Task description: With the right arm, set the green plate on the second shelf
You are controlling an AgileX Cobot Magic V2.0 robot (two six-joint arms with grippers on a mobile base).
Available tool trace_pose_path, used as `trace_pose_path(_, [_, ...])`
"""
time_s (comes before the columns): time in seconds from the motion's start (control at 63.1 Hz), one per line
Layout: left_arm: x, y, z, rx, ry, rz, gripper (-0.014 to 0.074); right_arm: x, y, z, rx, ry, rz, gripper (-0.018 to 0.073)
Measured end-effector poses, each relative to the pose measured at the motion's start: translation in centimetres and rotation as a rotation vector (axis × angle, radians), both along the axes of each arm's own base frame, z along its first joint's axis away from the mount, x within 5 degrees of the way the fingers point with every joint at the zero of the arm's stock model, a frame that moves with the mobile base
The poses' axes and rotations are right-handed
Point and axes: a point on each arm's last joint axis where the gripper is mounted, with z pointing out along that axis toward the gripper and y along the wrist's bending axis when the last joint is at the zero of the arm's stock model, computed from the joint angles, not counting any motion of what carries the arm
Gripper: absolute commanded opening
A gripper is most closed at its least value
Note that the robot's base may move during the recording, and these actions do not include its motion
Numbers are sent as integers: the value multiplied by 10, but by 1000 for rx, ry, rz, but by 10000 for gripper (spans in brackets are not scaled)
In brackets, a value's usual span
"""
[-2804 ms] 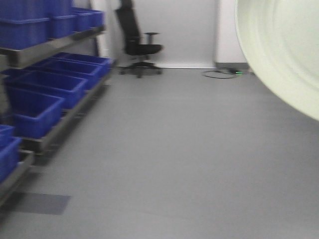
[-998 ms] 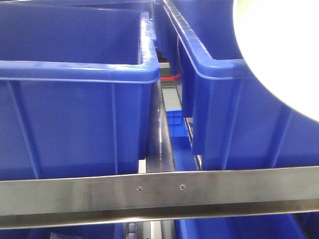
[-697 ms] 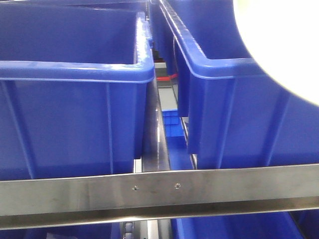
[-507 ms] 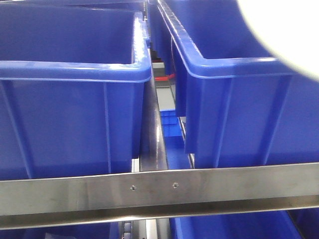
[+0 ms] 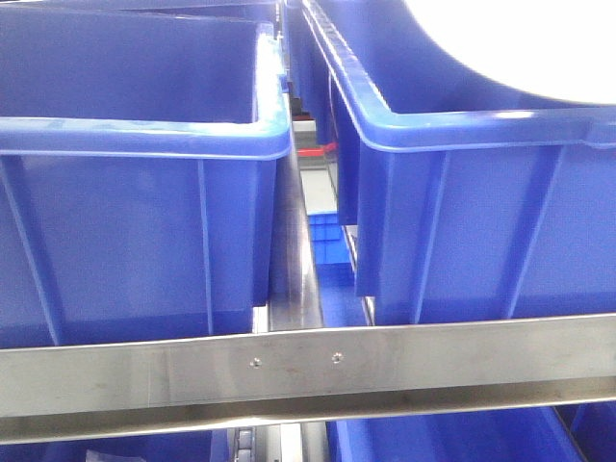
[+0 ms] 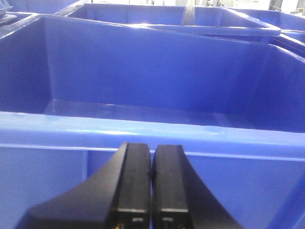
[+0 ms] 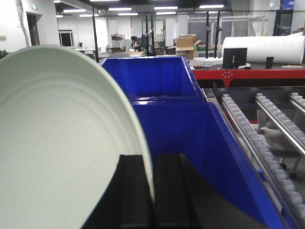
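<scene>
The pale green plate (image 7: 57,143) fills the left of the right wrist view, held on edge over a blue bin (image 7: 190,129). My right gripper (image 7: 151,164) is shut on the plate's rim, one black finger on each side. In the front view the plate (image 5: 520,38) shows washed-out white at the top right, over the right blue bin (image 5: 462,192); the right gripper itself is hidden there. My left gripper (image 6: 151,152) is shut and empty, its fingers pressed together just in front of the rim of another blue bin (image 6: 143,129).
A steel shelf rail (image 5: 308,371) crosses the front view below two blue bins; the left one (image 5: 144,212) stands beside the right one, with a narrow gap between. Roller conveyor tracks (image 7: 267,124) run right of the bin. More blue bins lie below.
The base swung from open floor to face the shelf bins. In the last second the plate moved up and left in the front view, now over the right bin's opening.
</scene>
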Motion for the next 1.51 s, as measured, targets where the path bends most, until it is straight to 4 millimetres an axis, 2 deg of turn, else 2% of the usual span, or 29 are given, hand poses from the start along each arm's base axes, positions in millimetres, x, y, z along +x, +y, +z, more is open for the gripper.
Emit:
trace_pose_path(0.079, [0,0,0,0,0,0,131,25,2,6,-1,17,2,38])
trace_pose_path(0.143, [0,0,0,0,0,0,131,47,4,8,-3,46,2,93])
trace_pose_path(0.174, [0,0,0,0,0,0,131,57,4,7,-4,61,2,135])
trace_pose_path(0.222, [0,0,0,0,0,0,131,67,5,5,-5,82,2,246])
trace_pose_path(0.269, [0,0,0,0,0,0,131,75,6,3,-6,96,2,349])
trace_pose_path(0.333, [0,0,0,0,0,0,131,79,6,2,-5,105,2,431])
trace_pose_path(0.412, [0,0,0,0,0,0,131,80,6,2,3,104,0,409])
trace_pose_path(0.459, [0,0,0,0,0,0,131,80,6,3,3,110,-1,363])
trace_pose_path(0.539, [0,0,0,0,0,0,131,79,6,1,1,142,1,202])
trace_pose_path(0.586, [0,0,0,0,0,0,131,76,7,1,0,160,3,30])
trace_pose_path(0.602, [0,0,0,0,0,0,131,74,8,2,-1,168,6,-2])
trace_pose_path(0.65, [0,0,0,0,0,0,131,69,8,4,-2,187,7,48])
trace_pose_path(0.776, [0,0,0,0,0,0,131,47,8,13,-5,220,13,25])
trace_pose_path(1.03, [0,0,0,0,0,0,131,-22,3,11,0,157,23,25])
trace_pose_path(1.125, [0,0,0,0,0,0,131,-42,0,8,3,136,21,25])
trace_pose_path(1.347, [0,0,0,0,0,0,131,-58,-2,-2,0,188,14,25])
trace_pose_path(1.505, [0,0,0,0,0,0,131,-70,-5,-28,-41,306,1,25])
